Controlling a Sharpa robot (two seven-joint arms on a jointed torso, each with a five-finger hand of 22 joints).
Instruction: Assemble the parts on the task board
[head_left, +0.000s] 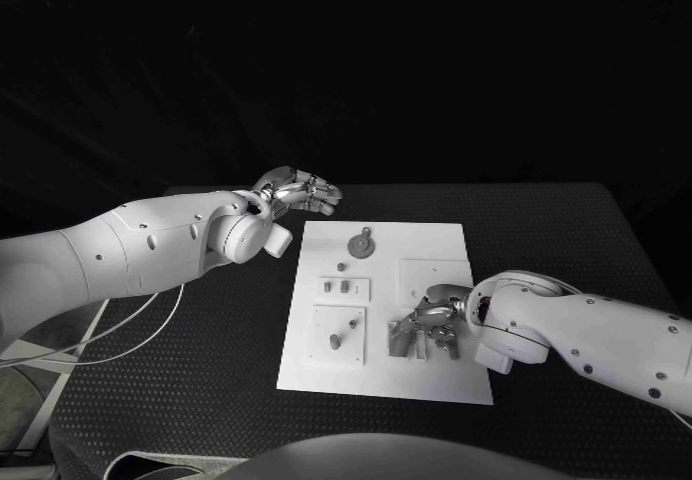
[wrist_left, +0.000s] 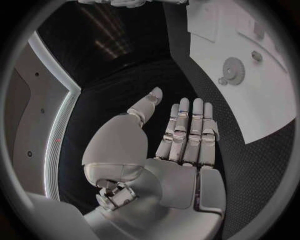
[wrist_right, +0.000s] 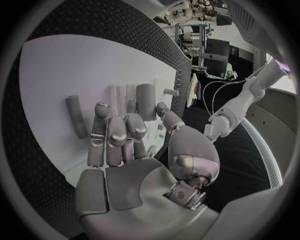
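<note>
The white task board (head_left: 433, 240) lies in the middle of the table. A grey gear (head_left: 362, 243) sits on its far part, and small pegs (head_left: 342, 287) stand near its left edge. Several grey parts (head_left: 411, 343) lie at its near right. My right hand (head_left: 436, 318) is low over these parts with its fingers slightly bent, and I see nothing gripped in it. The right wrist view shows this hand (wrist_right: 122, 145) over the board (wrist_right: 56, 70), beside a grey bar (wrist_right: 76, 116) and a cylinder (wrist_right: 146, 100). My left hand (head_left: 296, 190) is raised off the board's far left corner, flat and empty (wrist_left: 181, 145).
The black table mat (head_left: 562, 230) surrounds the board on all sides. The left wrist view shows the board (wrist_left: 262, 100) with the gear (wrist_left: 234, 65) off to one side of the hand. White cables (head_left: 130, 330) hang under my left arm.
</note>
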